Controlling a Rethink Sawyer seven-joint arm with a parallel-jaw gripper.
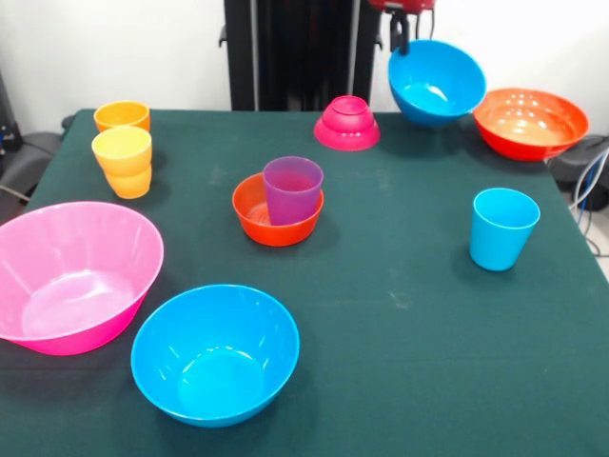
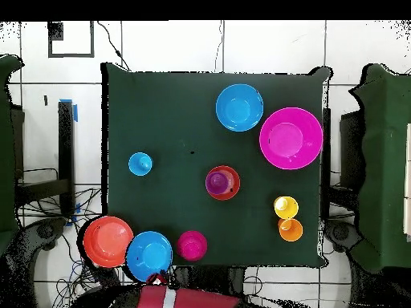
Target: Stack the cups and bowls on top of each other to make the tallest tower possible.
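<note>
My gripper comes down at the far right and is shut on the rim of a blue bowl, which hangs tilted above the cloth beside the wide orange bowl. From overhead this blue bowl lies between the orange bowl and the upturned magenta bowl, with the gripper at its edge. A purple cup stands in the small orange-red bowl. A second blue bowl, the large pink bowl, a light blue cup, an orange cup and a yellow-orange cup stand apart.
The dark green cloth-covered table ends close behind the held bowl. Cables hang off the table's right side. The magenta bowl sits just left of the gripper.
</note>
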